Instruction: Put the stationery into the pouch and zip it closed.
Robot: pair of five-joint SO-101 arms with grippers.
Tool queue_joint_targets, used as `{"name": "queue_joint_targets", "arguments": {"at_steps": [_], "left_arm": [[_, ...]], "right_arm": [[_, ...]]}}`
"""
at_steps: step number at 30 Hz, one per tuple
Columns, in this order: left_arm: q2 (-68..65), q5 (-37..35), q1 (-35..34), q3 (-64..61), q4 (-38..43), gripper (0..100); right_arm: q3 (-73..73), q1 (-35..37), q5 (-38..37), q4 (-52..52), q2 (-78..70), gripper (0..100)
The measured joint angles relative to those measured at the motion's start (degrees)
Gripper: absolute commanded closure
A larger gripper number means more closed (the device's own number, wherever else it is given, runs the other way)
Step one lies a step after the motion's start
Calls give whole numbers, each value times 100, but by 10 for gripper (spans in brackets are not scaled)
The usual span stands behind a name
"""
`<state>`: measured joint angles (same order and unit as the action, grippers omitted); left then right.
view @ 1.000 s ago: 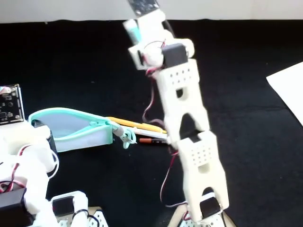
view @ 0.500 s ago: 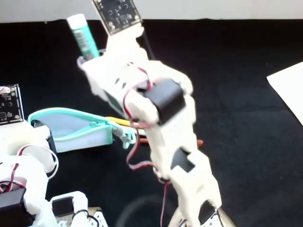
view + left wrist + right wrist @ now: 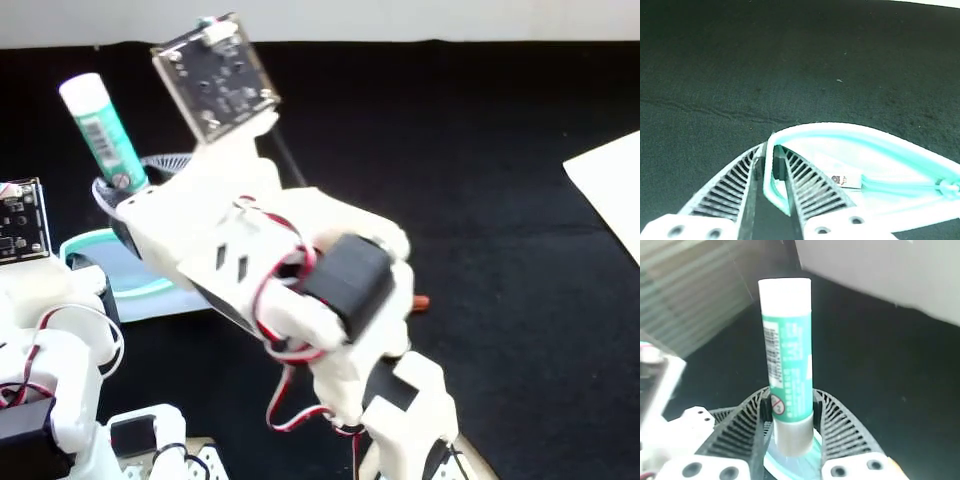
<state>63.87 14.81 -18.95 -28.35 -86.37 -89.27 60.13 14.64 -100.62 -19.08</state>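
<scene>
Setup: black cloth desk [image 3: 500, 150], white paper sheet [image 3: 610, 190] at its right edge, well apart from the work.

Right arm [image 3: 300, 290]: leans across the middle of the high view toward the pouch side, covering most of what lies behind it.

Pouch [image 3: 150, 290]: teal rim, pale walls, lying on the desk at the left. Zip not run; mouth gapes in the left wrist view [image 3: 855, 160].

Glue stick [image 3: 103, 130]: off the desk, standing roughly upright in the right gripper [image 3: 125, 195], white cap up. Right wrist view: right gripper [image 3: 790, 407] clamped narrow on the lower barrel of the stick [image 3: 786, 350].

Left gripper [image 3: 769, 155]: nearly closed, pinching the pouch rim at one end of the mouth.

A small reddish tip [image 3: 420, 301] pokes out past the right arm; probably another stationery item on the desk, not certain.

Step in hand (judgement): loading stage, glue stick carried above the pouch area, not yet inside.

Next move calls for: tip the stick toward horizontal, line it up with the opening, lower it past the rim, release. Left pinch should hold firm. Zipping comes last.
</scene>
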Motion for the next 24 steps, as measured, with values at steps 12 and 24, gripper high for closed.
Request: {"name": "queue_joint_targets", "arguments": {"at_steps": [12, 24], "left_arm": [[0, 0, 0, 0, 26, 993], [0, 0, 0, 0, 26, 993]], "right_arm": [[1829, 0, 316, 0, 897, 992], [6971, 220, 352, 431, 4545, 991]]}}
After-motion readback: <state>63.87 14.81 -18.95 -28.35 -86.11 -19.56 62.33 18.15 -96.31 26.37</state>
